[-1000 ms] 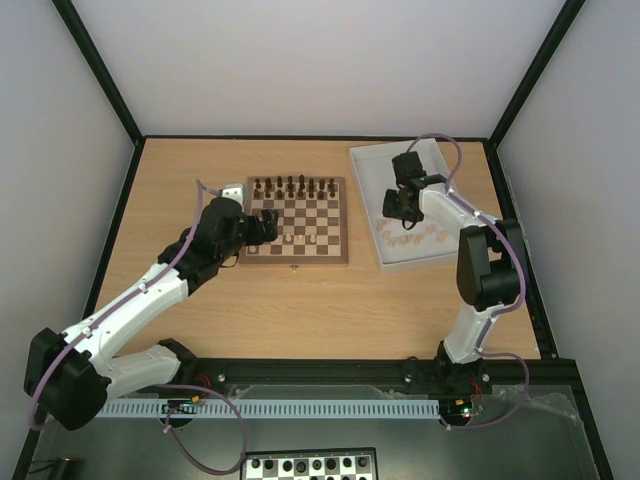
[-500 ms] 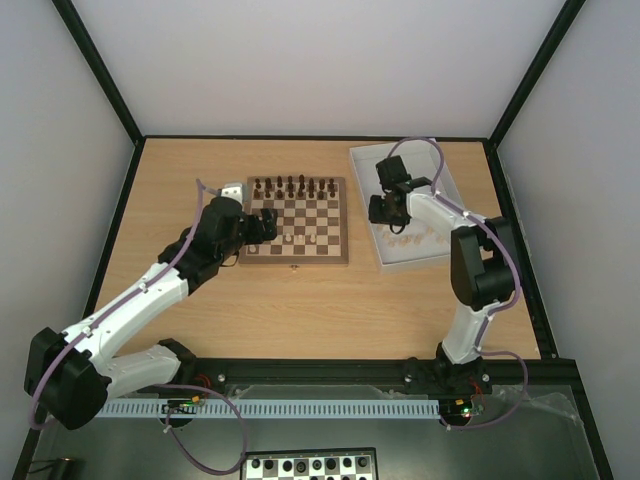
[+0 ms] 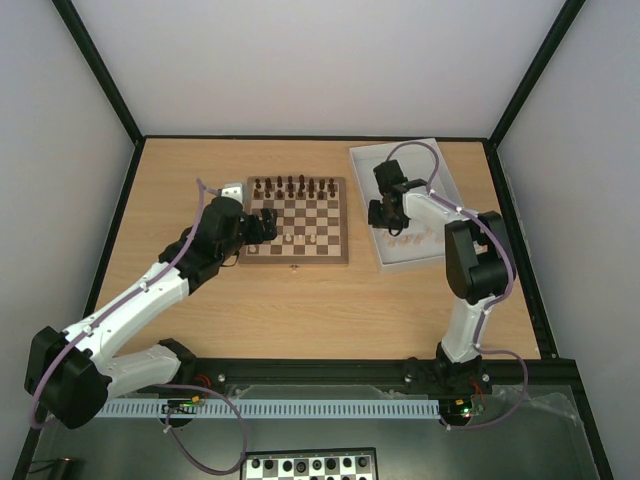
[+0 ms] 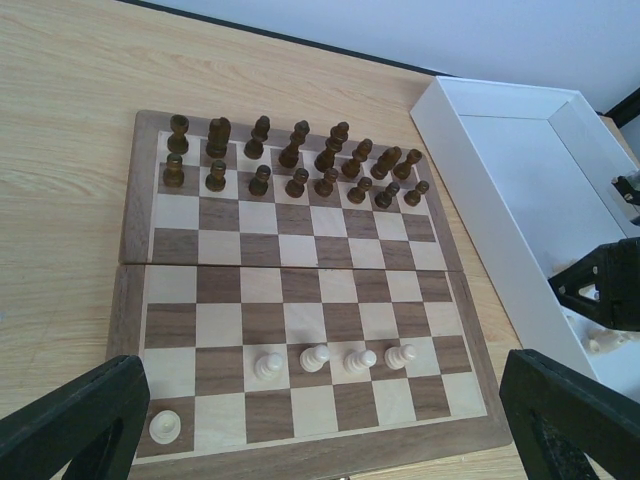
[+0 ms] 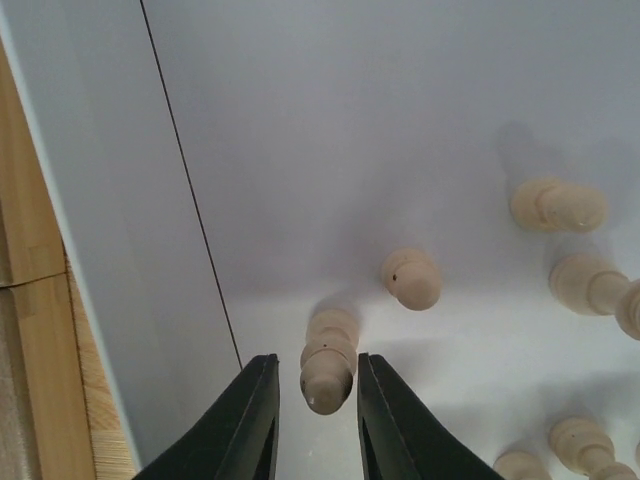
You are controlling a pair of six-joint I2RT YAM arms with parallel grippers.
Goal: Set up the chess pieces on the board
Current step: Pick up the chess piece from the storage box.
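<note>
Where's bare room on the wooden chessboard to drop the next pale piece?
Free: four middle rows of the brown-and-cream wooden chessboard, between the dark brown pieces and four pale cream pawns; also the near row, past the lone pale corner piece. Crowded: the two far rows.

The middle rows of the board (image 4: 300, 248) are bare, with room to reach in. Dark pieces (image 4: 297, 182) crowd its far side and five pale pieces (image 4: 315, 357) stand near the front. In the tray (image 5: 90, 220), the wall is close beside the right gripper (image 5: 313, 365), and loose pieces (image 5: 412, 278) lie near.
</note>
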